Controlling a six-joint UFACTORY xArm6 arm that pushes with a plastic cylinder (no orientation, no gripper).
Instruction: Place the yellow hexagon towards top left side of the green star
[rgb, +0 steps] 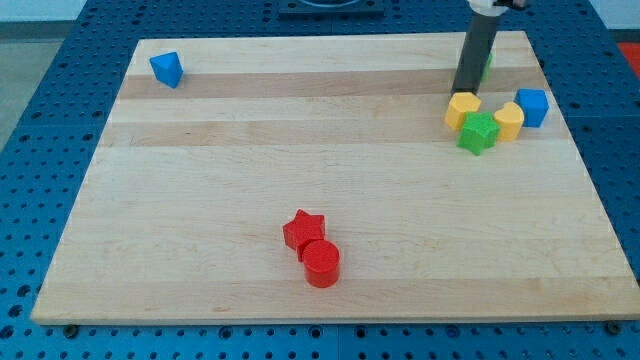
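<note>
My tip (465, 92) has no hand to hold with and touches the top of the yellow hexagon (462, 109), which sits snug against the green star's (478, 132) top left.

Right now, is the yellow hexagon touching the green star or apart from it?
Touching: the yellow hexagon sits against the green star at its upper left, no board showing between.

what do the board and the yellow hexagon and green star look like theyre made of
Board: looks like pale wood, glued strips, with visible grain bands and a matte finish. Yellow hexagon and green star: probably moulded plastic or painted wood, with uniform saturated colour and no grain showing. My tip sits just above the hexagon.
</note>
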